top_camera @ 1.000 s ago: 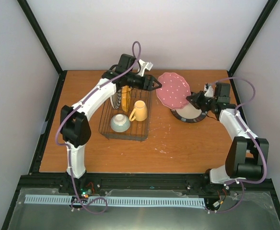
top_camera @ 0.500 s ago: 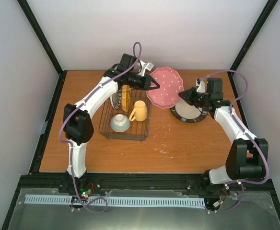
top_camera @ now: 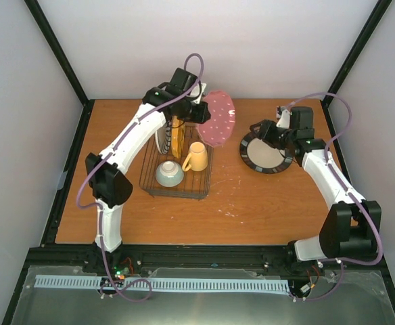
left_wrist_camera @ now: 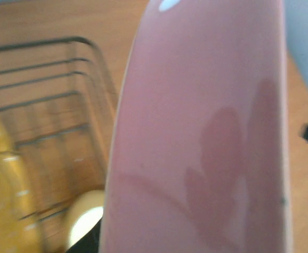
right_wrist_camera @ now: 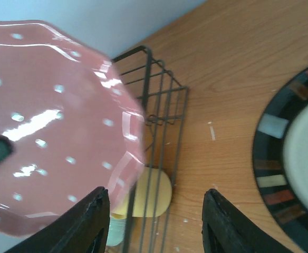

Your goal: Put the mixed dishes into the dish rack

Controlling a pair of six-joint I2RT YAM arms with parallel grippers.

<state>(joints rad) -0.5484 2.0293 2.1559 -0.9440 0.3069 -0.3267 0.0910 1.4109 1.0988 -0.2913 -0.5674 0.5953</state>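
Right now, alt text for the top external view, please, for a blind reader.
The left gripper holds the pink plate on edge at the right edge of the dish rack; the rack holds a yellow mug and a bowl. The open right gripper hovers by the dark-rimmed plate.

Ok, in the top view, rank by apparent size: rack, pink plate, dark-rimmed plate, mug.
Largest first: dish rack, dark-rimmed plate, pink plate, yellow mug. Pink is tilted and held aloft, so second versus third is unsure.
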